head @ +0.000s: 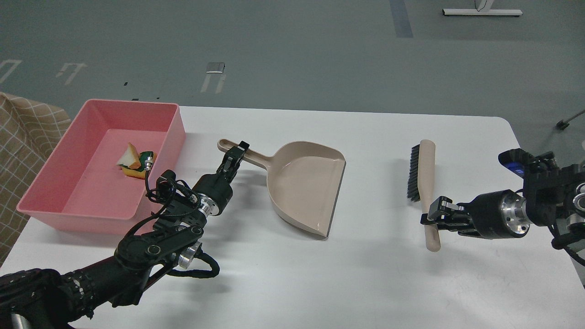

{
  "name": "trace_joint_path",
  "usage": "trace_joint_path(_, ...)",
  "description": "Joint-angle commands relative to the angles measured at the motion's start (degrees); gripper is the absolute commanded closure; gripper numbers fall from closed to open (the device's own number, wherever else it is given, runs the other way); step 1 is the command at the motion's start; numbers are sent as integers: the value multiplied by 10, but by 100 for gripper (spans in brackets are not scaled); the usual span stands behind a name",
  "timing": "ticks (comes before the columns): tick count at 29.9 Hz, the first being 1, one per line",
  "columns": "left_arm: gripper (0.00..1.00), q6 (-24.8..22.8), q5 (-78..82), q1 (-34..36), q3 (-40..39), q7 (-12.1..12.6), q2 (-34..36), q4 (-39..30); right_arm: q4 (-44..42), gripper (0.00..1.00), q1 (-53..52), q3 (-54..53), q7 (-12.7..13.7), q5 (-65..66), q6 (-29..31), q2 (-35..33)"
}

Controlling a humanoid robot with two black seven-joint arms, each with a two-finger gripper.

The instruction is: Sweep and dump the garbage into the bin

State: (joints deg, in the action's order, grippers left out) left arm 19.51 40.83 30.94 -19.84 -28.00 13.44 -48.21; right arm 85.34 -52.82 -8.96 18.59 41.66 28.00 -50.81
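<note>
Garbage's already in the shallow pink plastic bin [157, 137] by the worktop's left edge; left jaws [236, 154] pinch the beige plastic dustpan's [305, 185] handle, right jaws [433, 214] pinch the beige black-bristled brush [422, 183], probably parking both.

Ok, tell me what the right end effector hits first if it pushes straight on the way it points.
The right end effector points left at the brush handle, already at its fingertips. Beyond lies the dustpan.

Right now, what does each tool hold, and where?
Left tool is at the beige plastic dustpan handle; right tool at the beige brush handle. Whether either grips cannot be told.
</note>
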Motion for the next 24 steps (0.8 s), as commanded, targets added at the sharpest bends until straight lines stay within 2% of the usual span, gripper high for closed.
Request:
trace_joint_path(1, 86, 0, -2, -1, 0, 0, 0, 0, -1, 69, 0, 0, 0, 0, 0, 0)
trace_joint_path(2, 80, 0, -3, -1, 0, 0, 0, 0, 0, 68, 1, 0, 0, -1, 0, 0)
trace_joint_path(3, 80, 0, -3, -1, 0, 0, 0, 1, 0, 68, 1, 0, 0, -1, 0, 0)
trace_joint_path(6, 69, 1, -5, -1, 0, 0, 0, 0, 0, 65, 1, 0, 0, -1, 0, 0)
trace_joint_path(9, 54, 3, -7, -1, -1, 0, 0, 0, 0, 62, -2, 0, 0, -1, 0, 1)
trace_joint_path(11, 47, 4, -8, -1, -4, 0, 0, 0, 0, 55, -4, 0, 0, 0, 0, 1)
trace_joint_path(12, 38, 5, -8, -1, -5, 0, -2, -1, 0, 47, -4, 0, 1, 0, 0, 1)
trace_joint_path(14, 29, 5, -8, -2, -6, 0, -9, -1, 1, 39, -5, -1, 3, 0, 0, 1)
trace_joint_path(15, 21, 5, -8, -3, -8, 0, -10, -2, 1, 31, -6, -1, 4, 1, 0, 1)
trace_joint_path(17, 18, 5, -8, -3, -8, 0, -11, -5, 2, 27, -7, -1, 4, 1, 0, 0)
trace_joint_path(18, 13, 6, -8, -3, -8, 0, -10, -7, 3, 27, -8, -1, 4, 1, 0, 0)
trace_joint_path(24, 3, 7, -7, -9, -7, 0, -10, -12, 8, 23, -17, -2, 4, 0, 0, -3)
